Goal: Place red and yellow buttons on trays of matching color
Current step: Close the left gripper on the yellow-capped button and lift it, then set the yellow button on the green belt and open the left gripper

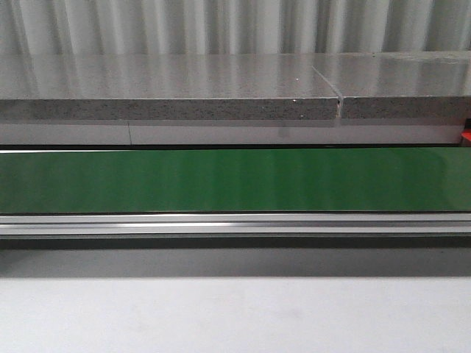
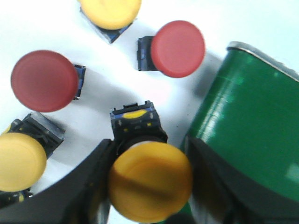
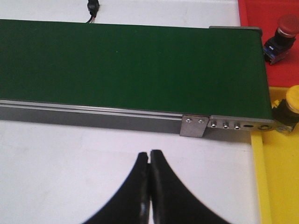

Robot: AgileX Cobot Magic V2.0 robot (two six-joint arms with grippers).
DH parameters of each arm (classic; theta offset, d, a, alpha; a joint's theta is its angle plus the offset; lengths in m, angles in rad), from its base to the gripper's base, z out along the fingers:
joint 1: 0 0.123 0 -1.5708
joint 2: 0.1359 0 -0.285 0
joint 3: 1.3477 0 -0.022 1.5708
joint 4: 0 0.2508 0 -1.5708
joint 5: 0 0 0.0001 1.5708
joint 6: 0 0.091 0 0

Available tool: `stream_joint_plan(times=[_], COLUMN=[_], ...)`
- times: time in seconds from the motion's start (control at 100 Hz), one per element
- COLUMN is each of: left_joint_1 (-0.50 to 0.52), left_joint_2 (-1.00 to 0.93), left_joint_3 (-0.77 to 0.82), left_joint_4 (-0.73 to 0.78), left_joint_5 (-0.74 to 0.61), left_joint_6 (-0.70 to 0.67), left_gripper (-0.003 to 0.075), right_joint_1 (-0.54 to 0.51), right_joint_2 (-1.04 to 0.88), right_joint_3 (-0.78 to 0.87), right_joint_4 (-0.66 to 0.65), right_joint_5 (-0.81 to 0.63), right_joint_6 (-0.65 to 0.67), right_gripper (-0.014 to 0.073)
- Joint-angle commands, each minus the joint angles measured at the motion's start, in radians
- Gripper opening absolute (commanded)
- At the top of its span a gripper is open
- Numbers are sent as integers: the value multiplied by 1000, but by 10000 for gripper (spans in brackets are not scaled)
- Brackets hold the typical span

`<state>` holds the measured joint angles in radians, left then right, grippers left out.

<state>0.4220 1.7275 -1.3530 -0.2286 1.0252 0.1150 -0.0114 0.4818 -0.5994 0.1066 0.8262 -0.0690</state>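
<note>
In the left wrist view a yellow button [image 2: 150, 184] with a black base fills the gap between the fingers of my left gripper [image 2: 149, 145], which is shut on its cap. Around it on the white table lie two red buttons [image 2: 44, 80] [image 2: 177, 48] and two more yellow buttons [image 2: 110, 11] [image 2: 18, 161]. My right gripper [image 3: 149, 155] is shut and empty over bare white table. Beyond the belt's end a red tray [image 3: 261, 11] holds a red button [image 3: 286, 27], and a yellow tray [image 3: 280, 177] holds a yellow button [image 3: 292, 99]. Neither gripper shows in the front view.
A long green conveyor belt [image 1: 235, 180] with a metal side rail [image 1: 235, 223] crosses the front view. Its rounded end [image 2: 252, 121] stands close beside my left gripper. The belt [image 3: 131, 65] lies ahead of my right gripper, ending by the trays.
</note>
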Motion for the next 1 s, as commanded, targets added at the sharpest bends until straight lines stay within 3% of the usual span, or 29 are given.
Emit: stream_joint_plan(times=[0.0, 0.35, 0.52, 0.99], left_joint_1=[-25, -133, -182, -188], left_joint_2=[-105, -237, -235, -134], left_joint_3=[-28, -24, 8, 20], left_joint_4=[-24, -22, -9, 0], left_joint_5=[7, 98, 64, 53], left_joint_6=[5, 5, 5, 6], left_gripper=[185, 185, 185, 190], right_joint_1=[-2, -2, -2, -2], right_joint_2=[0, 0, 0, 0], right_joint_3=[-23, -23, -23, -23], right_joint_4=[-2, -2, -2, -2], right_joint_5=[-60, -60, -60, -60], right_joint_6=[-6, -6, -6, -6], right_gripper=[-122, -122, -122, -122])
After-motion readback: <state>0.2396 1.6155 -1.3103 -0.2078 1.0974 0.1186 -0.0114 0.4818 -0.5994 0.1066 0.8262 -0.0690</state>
